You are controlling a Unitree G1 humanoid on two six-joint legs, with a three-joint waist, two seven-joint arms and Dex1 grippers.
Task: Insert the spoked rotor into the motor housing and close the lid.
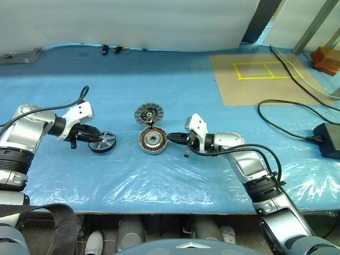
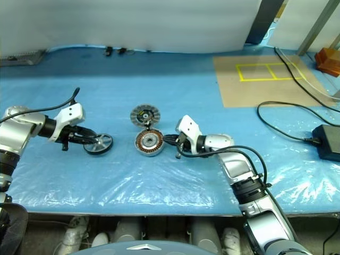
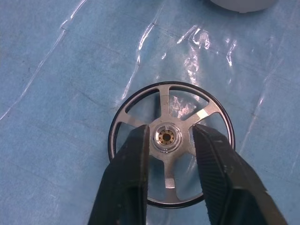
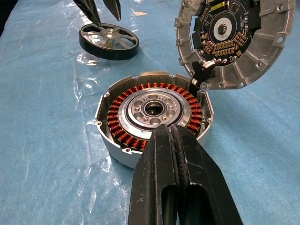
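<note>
The spoked rotor (image 1: 103, 142), a dark-rimmed ring with silver spokes and a small hub, lies flat on the blue sheet at the left. My left gripper (image 3: 169, 129) hangs open just over it, one finger on each side of the hub (image 3: 166, 137), gripping nothing. In the middle stands the motor housing (image 1: 153, 141), a silver cup with copper windings (image 4: 119, 124). Its ribbed lid (image 1: 149, 112) is swung up and back, showing a circuit board (image 4: 225, 33). My right gripper (image 4: 166, 127) is shut, with its tips at the housing's near rim.
A blue plastic sheet (image 1: 159, 180) covers the table. Back right lies a brown board with yellow tape (image 1: 255, 74). A black cable (image 1: 281, 114) runs to a black adapter (image 1: 328, 139) at the right edge. An orange block (image 1: 325, 58) sits far right.
</note>
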